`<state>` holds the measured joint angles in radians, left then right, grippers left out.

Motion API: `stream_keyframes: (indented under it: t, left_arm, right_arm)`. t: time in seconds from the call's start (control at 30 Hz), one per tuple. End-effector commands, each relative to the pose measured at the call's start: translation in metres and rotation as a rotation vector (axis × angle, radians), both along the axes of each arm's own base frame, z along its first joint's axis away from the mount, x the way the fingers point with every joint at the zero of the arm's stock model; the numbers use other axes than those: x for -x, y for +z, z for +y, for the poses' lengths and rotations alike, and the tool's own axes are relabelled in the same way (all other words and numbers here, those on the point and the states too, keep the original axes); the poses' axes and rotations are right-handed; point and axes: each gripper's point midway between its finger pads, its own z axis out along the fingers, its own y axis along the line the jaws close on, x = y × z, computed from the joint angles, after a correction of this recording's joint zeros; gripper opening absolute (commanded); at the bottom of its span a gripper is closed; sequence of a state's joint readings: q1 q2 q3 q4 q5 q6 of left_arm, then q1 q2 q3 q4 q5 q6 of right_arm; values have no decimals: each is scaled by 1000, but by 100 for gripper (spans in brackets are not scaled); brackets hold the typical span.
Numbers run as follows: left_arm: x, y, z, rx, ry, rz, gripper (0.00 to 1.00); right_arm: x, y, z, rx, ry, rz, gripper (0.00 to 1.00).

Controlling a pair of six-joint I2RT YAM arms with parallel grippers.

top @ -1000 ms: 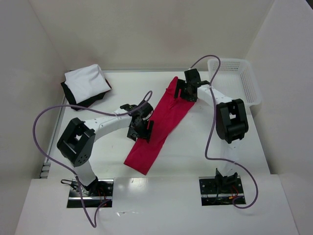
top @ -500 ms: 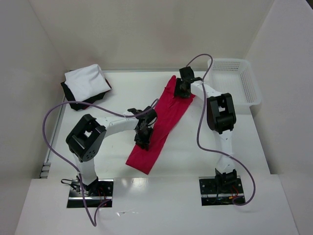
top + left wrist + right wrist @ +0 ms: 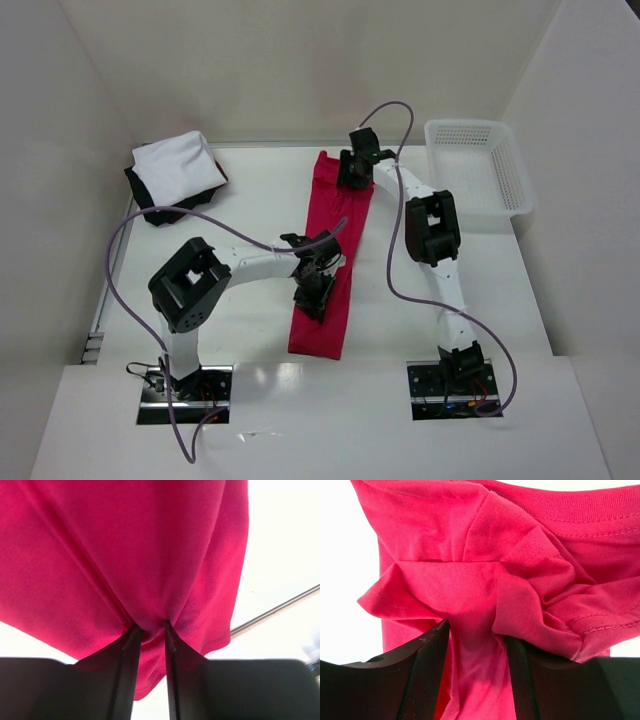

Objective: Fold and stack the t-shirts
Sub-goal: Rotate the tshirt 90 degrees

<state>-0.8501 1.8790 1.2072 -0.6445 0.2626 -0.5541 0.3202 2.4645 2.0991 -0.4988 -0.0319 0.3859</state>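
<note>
The red t-shirt (image 3: 334, 250) lies as a long narrow strip running from the table's far middle toward the near edge. My left gripper (image 3: 314, 297) is shut on its near part; in the left wrist view the black fingers (image 3: 131, 645) pinch a bunch of red cloth (image 3: 125, 555). At the strip's far end my right gripper (image 3: 354, 172) is half open on the cloth, and the right wrist view shows gathered red fabric (image 3: 475, 645) with a stitched hem between the fingers. A folded white t-shirt (image 3: 178, 168) rests on a folded black t-shirt (image 3: 150, 207) at the far left.
A white plastic mesh basket (image 3: 478, 172) stands at the far right corner. Purple cables loop from both arms over the table. White walls close in the table on the left, back and right.
The left gripper has closed on the red t-shirt, the right one only partly. The right gripper has pulled its far end leftward and the left gripper its near end rightward, turning the strip from diagonal to nearly straight.
</note>
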Motion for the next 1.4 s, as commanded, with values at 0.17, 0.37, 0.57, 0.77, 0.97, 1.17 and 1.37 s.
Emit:
stream_keyframes:
  t: [0.17,0.37,0.57,0.77,0.97,1.17,1.37]
  left_arm:
    - [-20,38,-1,-7,132,-91,69]
    - [-65,81,28,-2,296,-256,91]
    - [-79,90,43,52,371,-286,93]
    - [-58,67,37,89,335,-186,87]
    - [-47,60,31,139,314,-146,79]
    - [-38,58,16,206,283,-91,77]
    - [-33,59,13,215,268,-79,77]
  right_arm:
    - [-18,56,25,-29,48,-124,74]
    - [-17,149,22,-85,59,-273,100]
    - [15,199,6,-136,75,-342,100]
    - [52,161,0,-141,92,-264,93]
    - [67,105,3,-147,111,-150,81]
    - [67,74,34,-198,188,-91,81]
    - [58,65,63,-201,229,-89,80]
